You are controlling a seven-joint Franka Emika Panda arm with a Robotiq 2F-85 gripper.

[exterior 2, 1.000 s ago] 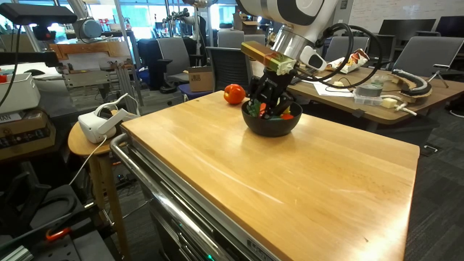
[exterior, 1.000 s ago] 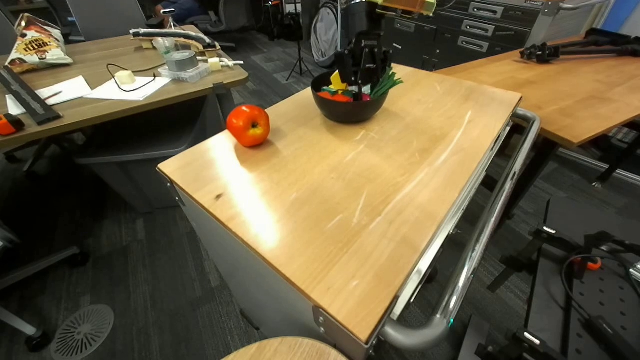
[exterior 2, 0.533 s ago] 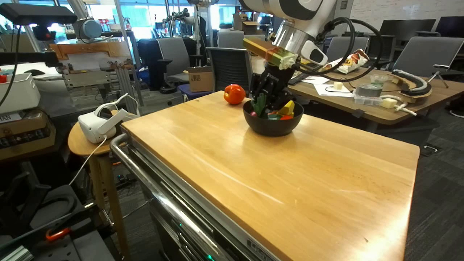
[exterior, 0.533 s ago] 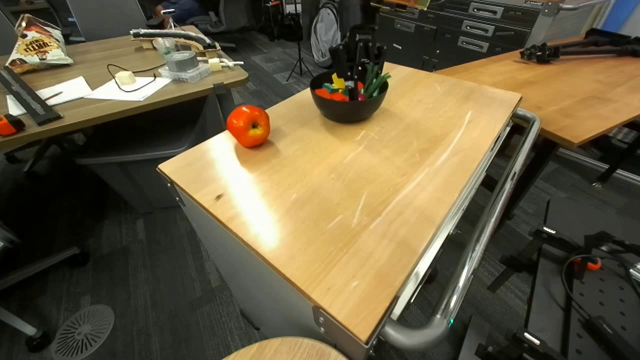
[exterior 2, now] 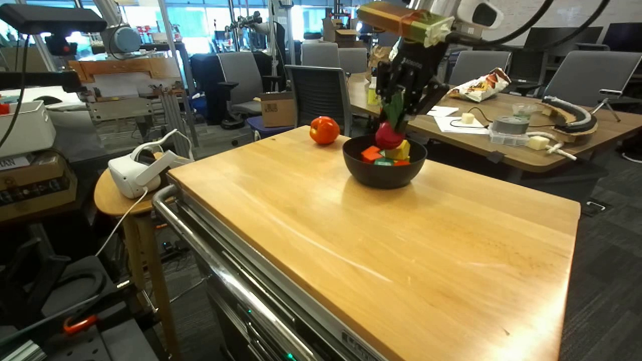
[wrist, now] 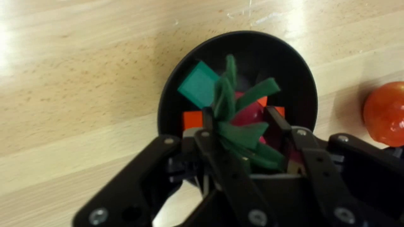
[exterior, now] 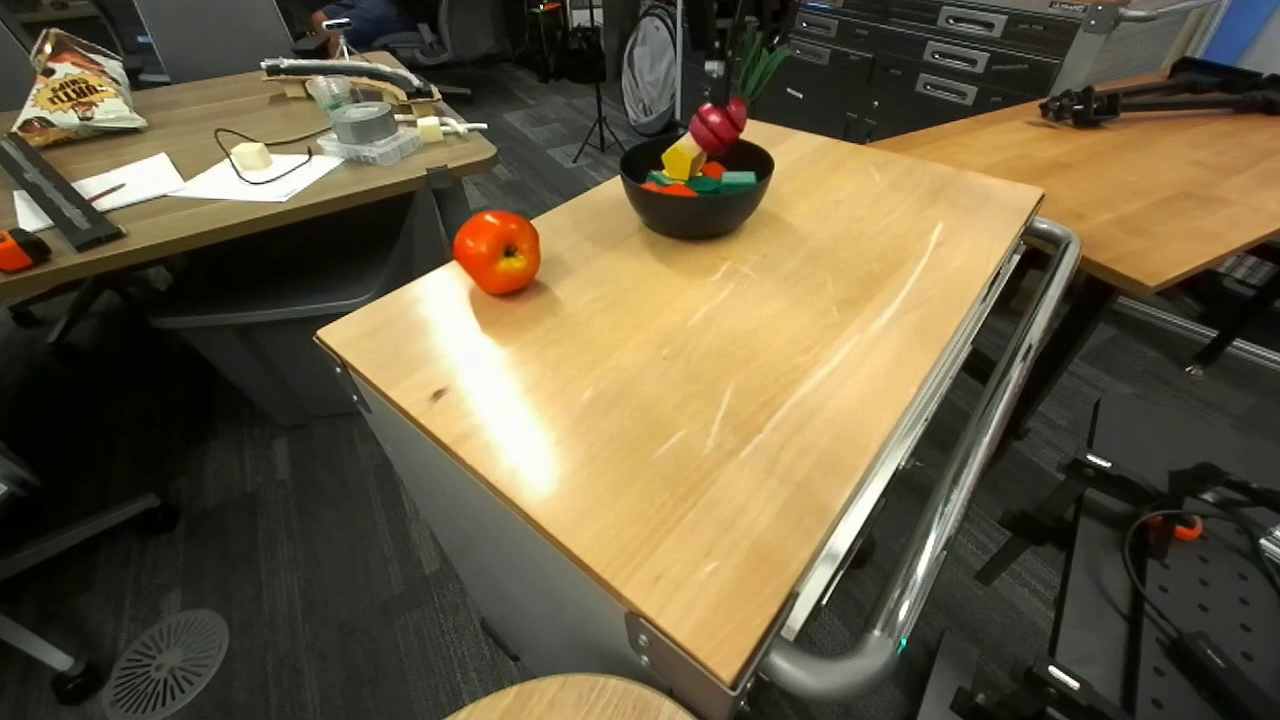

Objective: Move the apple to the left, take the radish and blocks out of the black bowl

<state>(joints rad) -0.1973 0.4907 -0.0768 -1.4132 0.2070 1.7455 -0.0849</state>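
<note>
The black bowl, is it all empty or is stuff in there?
The black bowl isn't empty: the wrist view shows a green block and a red block inside.

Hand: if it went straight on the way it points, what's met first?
Probably the yellow block in the black bowl, met by the radish that hangs from the hand. Depth is unclear; a red block there might come first.

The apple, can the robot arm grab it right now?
Probably not: its pincer looks full, holding the radish over the black bowl. But the apple stands apart from it, uncovered, so little else seems in the way.
</note>
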